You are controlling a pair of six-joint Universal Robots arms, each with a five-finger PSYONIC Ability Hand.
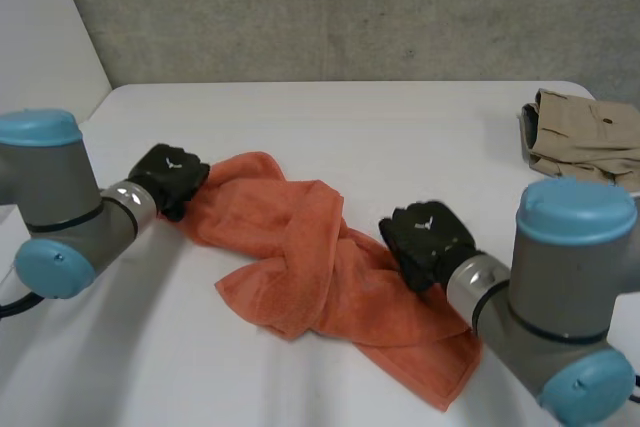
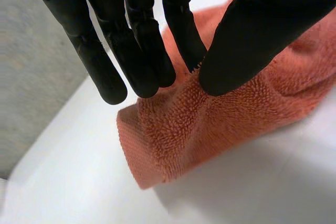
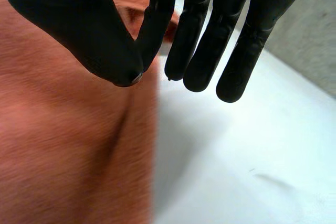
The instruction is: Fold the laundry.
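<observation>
Orange towel lies twisted and bunched mid-worktop. Left hand pinches its left corner; right hand is at its right edge. Open worktop lies beyond it, with a folded beige garment at the right rim.

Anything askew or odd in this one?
Yes: the orange towel lies twisted over itself in the middle of the table, bunched rather than flat. The left hand pinches one end and the right hand is at an edge on the opposite side. The khaki garment at the table's far corner sits folded.
</observation>
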